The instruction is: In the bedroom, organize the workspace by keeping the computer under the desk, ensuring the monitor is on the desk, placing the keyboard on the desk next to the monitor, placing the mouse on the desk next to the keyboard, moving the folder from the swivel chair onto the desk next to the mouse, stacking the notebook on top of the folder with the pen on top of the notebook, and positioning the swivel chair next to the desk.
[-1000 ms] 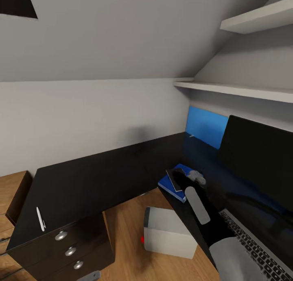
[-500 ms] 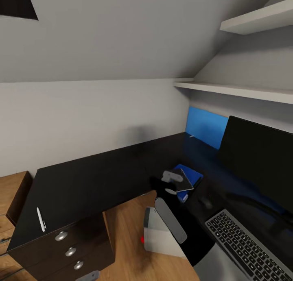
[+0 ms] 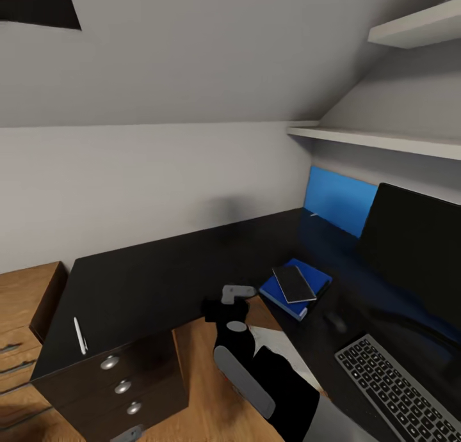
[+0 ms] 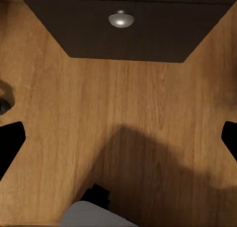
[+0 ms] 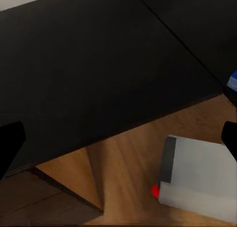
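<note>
The grey notebook (image 3: 294, 283) lies on the blue folder (image 3: 307, 274) on the black desk (image 3: 160, 272). Beside the folder a dim dark mouse (image 3: 336, 321) sits ahead of the keyboard (image 3: 397, 391), with the black monitor (image 3: 416, 250) behind them. The whitish pen (image 3: 80, 335) lies near the desk's far-left end above the drawers. My right gripper (image 3: 234, 297) hovers open over the desk's inner corner, apart from the folder. Below it stands the grey computer (image 5: 197, 180) on the floor. My left gripper (image 4: 118, 138) is open above the wood floor, facing a drawer knob (image 4: 121, 19).
Three silver-knobbed drawers (image 3: 123, 386) hang under the desk's left end. An oak unit (image 3: 25, 301) stands at the far left. White wall shelves (image 3: 378, 140) run above the monitor, and a blue panel (image 3: 339, 202) leans at the wall behind the desk.
My right gripper let go of the notebook, which now rests on the folder, and drew back leftward off the desk corner. The head camera has shifted slightly.
</note>
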Tool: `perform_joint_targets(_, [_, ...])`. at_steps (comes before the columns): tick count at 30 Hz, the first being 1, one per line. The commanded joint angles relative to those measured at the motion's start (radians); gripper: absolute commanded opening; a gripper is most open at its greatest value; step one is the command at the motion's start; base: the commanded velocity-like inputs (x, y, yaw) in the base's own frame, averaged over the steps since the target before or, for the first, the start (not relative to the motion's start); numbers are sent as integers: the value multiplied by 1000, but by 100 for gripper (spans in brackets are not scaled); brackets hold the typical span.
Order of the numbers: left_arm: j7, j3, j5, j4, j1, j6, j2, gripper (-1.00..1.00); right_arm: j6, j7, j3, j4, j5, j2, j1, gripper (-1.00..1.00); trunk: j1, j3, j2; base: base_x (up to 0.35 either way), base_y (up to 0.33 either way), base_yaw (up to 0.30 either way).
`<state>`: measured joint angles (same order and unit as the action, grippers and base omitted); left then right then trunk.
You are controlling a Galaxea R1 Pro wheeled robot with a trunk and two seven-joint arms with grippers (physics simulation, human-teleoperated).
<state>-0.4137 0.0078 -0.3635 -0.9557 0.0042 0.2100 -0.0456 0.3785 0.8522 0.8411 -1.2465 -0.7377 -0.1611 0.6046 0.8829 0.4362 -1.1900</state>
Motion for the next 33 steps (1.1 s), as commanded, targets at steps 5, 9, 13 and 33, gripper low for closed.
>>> perform_joint_targets(5, [-3, 12, -6, -3, 0, 5, 0, 100, 13, 5, 7, 20, -4, -2, 1, 100, 0, 6, -1, 0, 0, 211])
perform_joint_targets(9, [-3, 16, -6, -3, 0, 5, 0, 100, 21, 4, 8, 26, -3, -3, 1, 100, 0, 10, -1, 0, 0, 212])
perform_joint_targets(13, [-3, 19, -6, -3, 0, 5, 0, 100, 25, 2, 9, 29, -2, -4, 1, 100, 0, 14, -1, 0, 0, 213])
perform_joint_targets(33, [-4, 20, -6, -4, 0, 1, 1, 100, 33, 2, 54, 32, 0, -12, 1, 100, 0, 34, -1, 0, 0, 213])
